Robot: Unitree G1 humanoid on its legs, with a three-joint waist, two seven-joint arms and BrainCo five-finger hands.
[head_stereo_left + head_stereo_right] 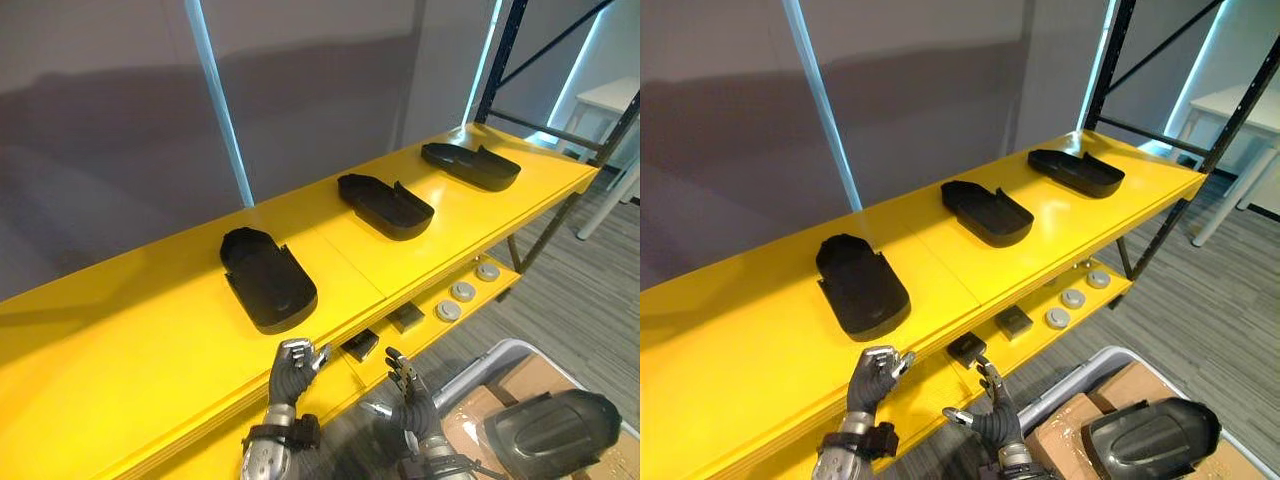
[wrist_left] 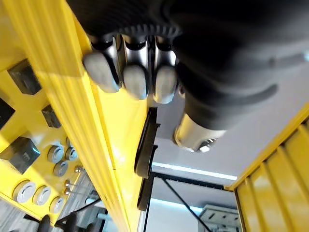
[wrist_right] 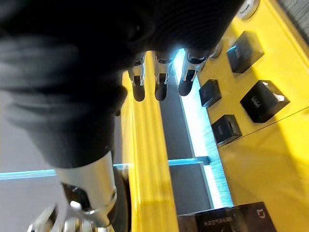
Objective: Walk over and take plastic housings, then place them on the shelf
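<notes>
You have three housings (image 1: 385, 205) on the shelf (image 1: 130, 330); a fourth housing (image 1: 550, 425) lies in the bin (image 1: 480, 362). Your left hand (image 1: 293, 372) is clenched empty, right hand (image 1: 412, 392) released

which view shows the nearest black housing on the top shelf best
The left eye view: the nearest black plastic housing lies whole and near centre on the yellow shelf. The right eye view shows it whole too, further left. The left wrist view catches it edge-on.

Both eye views look steeply down from above and in front of the yellow shelf (image 1: 150, 340), sharing its top board. Each wrist view sits very close against the shelf's front edge, looking past the left hand (image 2: 135, 79) or the right hand (image 3: 161, 82).
</notes>
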